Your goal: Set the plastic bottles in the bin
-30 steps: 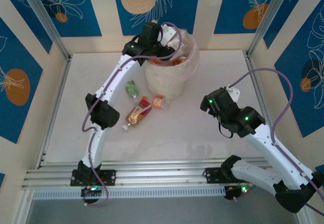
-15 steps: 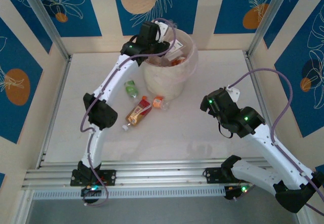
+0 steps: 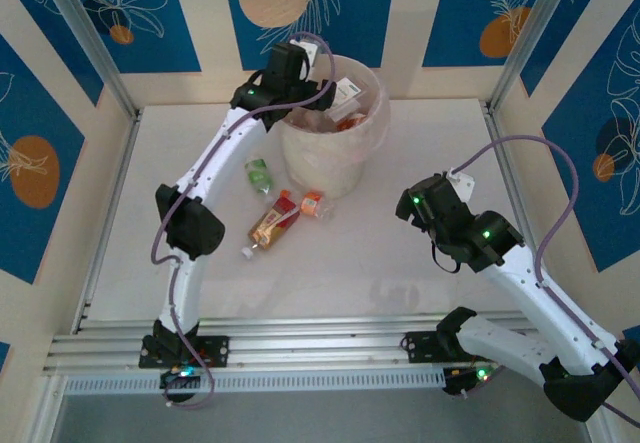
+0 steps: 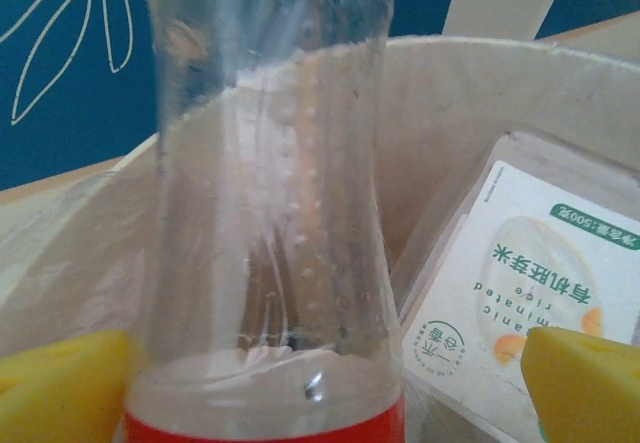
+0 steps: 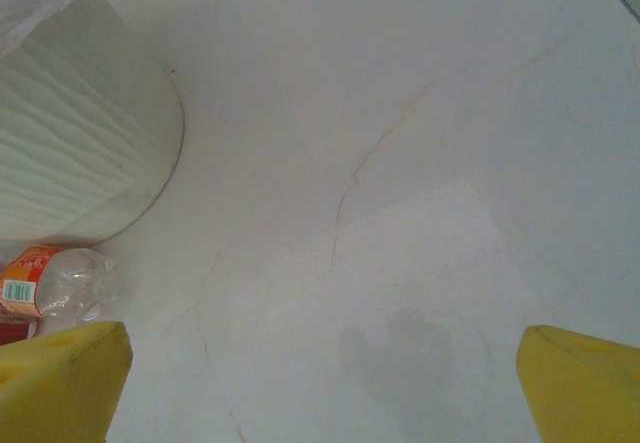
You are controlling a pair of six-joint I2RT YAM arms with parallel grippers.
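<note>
My left gripper [image 3: 305, 88] hangs over the far left rim of the cream-white bin [image 3: 335, 163]. It is open, its yellow fingertips [image 4: 60, 388] spread wide. A clear bottle with a red label [image 4: 265, 213] stands between them, well apart from the right finger, above the bin's inner wall [image 4: 450, 113]. On the table left and in front of the bin lie a green-labelled bottle [image 3: 259, 174], an orange-labelled bottle [image 3: 272, 223] and a small orange one [image 3: 313, 202]. My right gripper [image 3: 418, 203] hovers open over bare table [image 5: 320, 383], right of the bin [image 5: 70, 163] and a bottle [image 5: 50, 283].
Inside the bin lie orange-labelled items [image 3: 350, 120] and a white pack with green print [image 4: 530, 273]. Metal frame posts and patterned walls close the table at the back and both sides. A rail runs along the near edge [image 3: 300, 348].
The left arm's wrist has slid a little left and back over the bin's rim. The right arm has not moved.
</note>
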